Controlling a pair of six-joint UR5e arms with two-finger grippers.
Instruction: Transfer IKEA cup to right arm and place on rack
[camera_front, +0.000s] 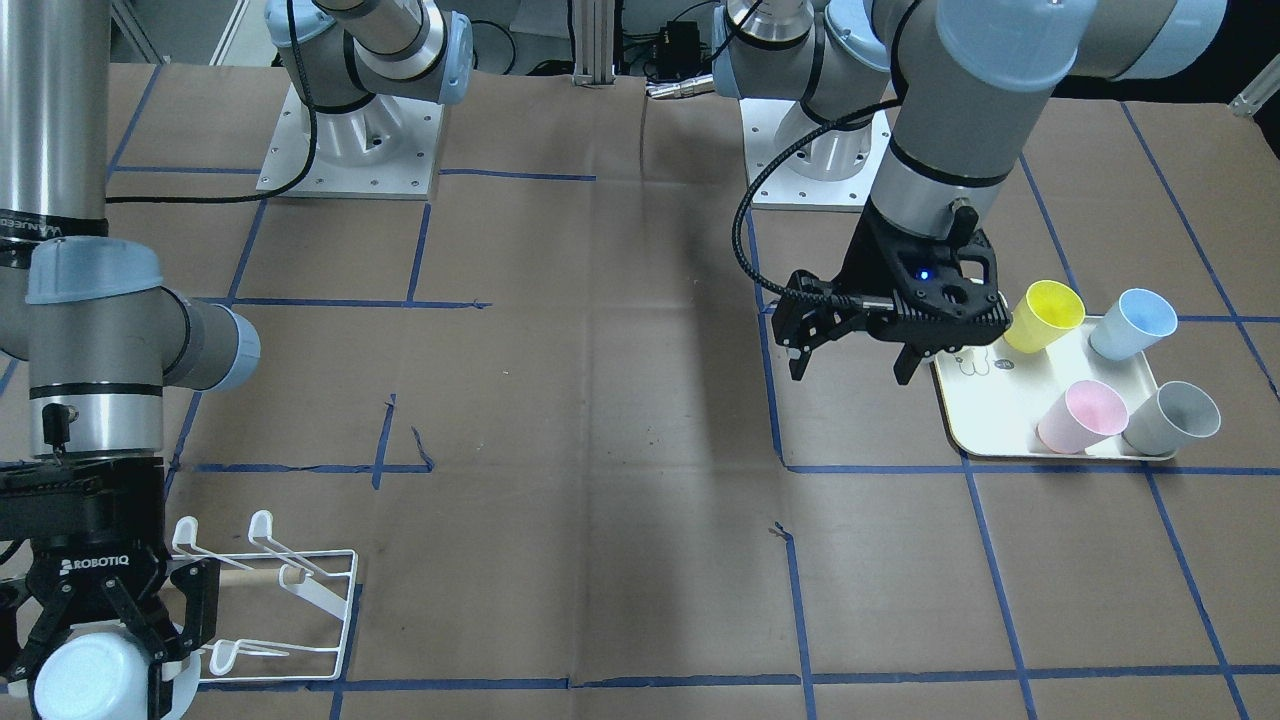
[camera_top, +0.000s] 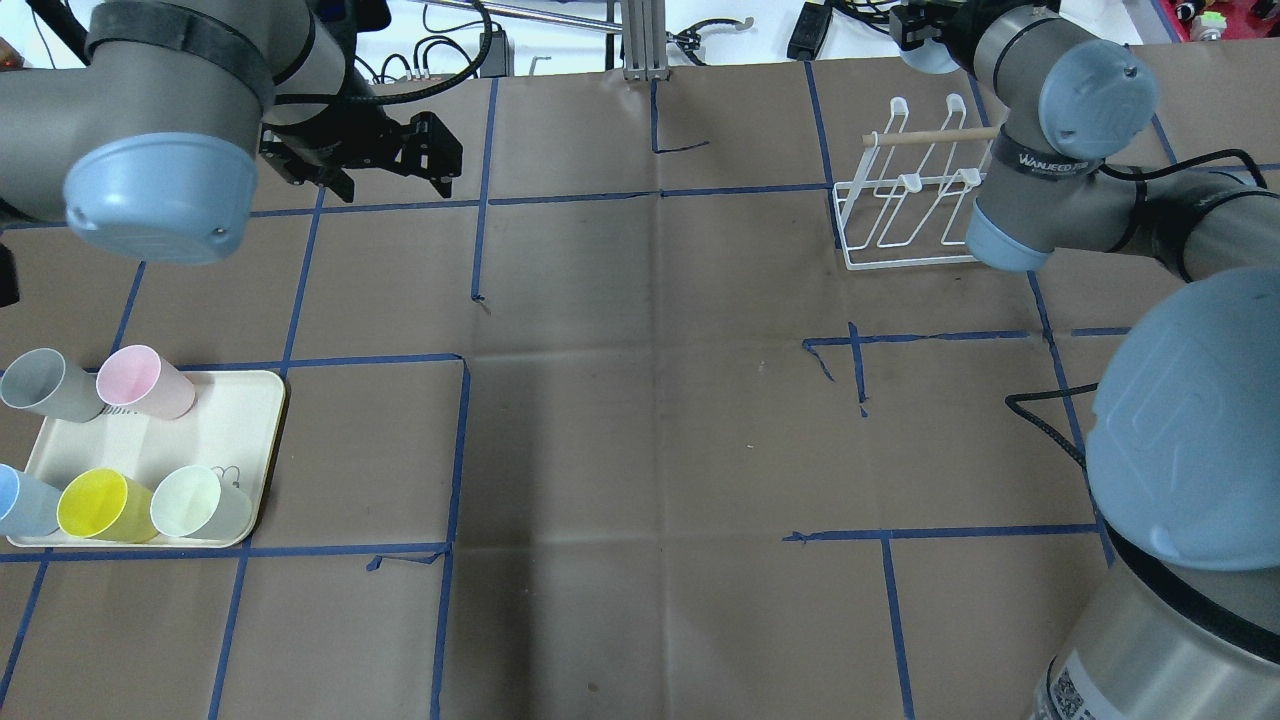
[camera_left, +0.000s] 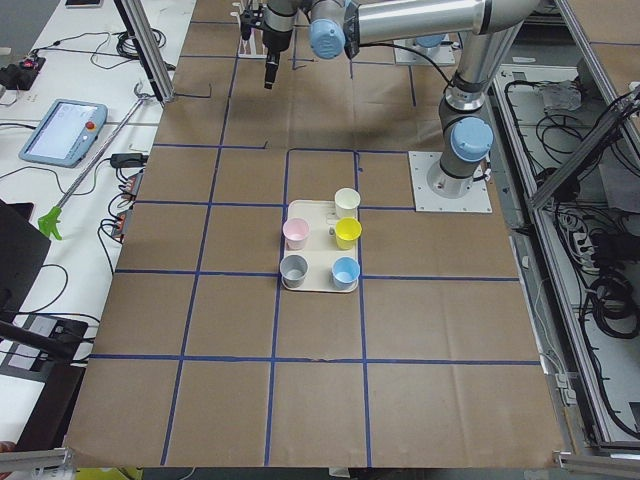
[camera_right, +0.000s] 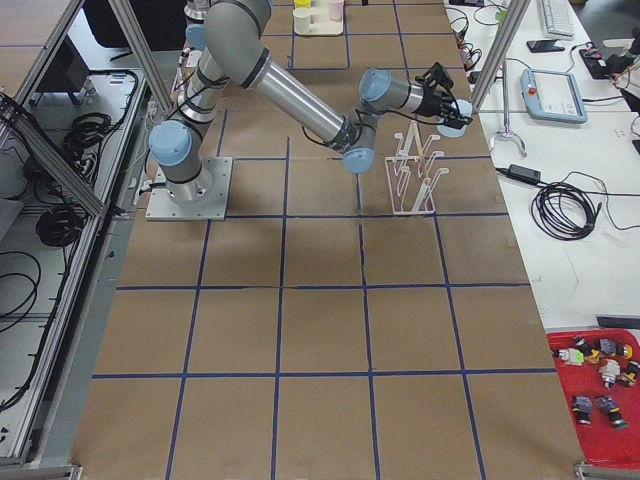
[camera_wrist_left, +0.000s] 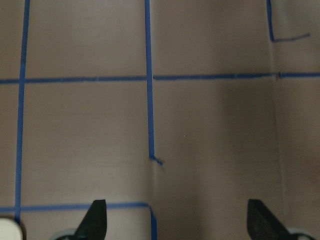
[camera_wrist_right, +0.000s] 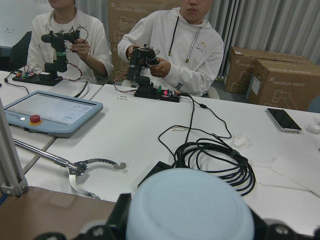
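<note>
The worktop (camera_front: 600, 400) is brown paper with a blue tape grid. The right arm (camera_front: 95, 330) extends to the operators' edge. The right gripper (camera_front: 95, 655) has its fingers clenched on a smooth pale-blue cup (camera_front: 85, 685), just beside the white wire rack (camera_front: 300, 575). The left gripper (camera_front: 850, 372) has its fingers released, spread wide.

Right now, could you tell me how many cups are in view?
6. Five stand on the cream tray: grey, pink, blue, yellow and pale green. The sixth cup, pale blue, is in the right gripper beside the rack. None seems hidden.
</note>
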